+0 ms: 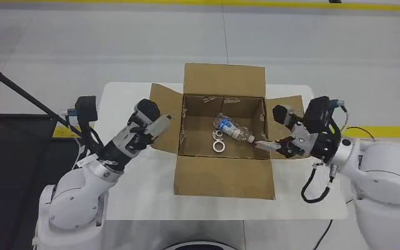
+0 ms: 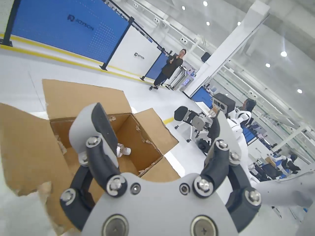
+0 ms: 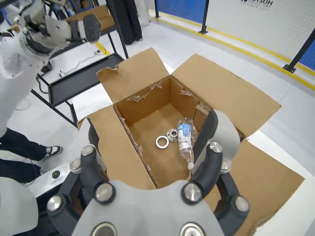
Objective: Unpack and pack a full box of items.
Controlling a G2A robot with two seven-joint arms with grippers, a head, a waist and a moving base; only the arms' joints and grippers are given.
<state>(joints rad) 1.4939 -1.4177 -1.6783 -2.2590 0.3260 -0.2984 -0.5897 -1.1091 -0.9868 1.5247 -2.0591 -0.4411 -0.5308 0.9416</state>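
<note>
An open cardboard box stands mid-table with all its flaps folded out. Inside lie a clear plastic bottle, a metal ring and a metal flange. My left gripper is open above the box's left flap, holding nothing. My right gripper is open at the box's right rim, close to the bottle's cap end and apart from it. The bottle's cap peeks past a left finger.
The white table has bare room to the left, right and front of the box. A black rack stands off the table's left side. The box's torn paper edging lines its inner walls.
</note>
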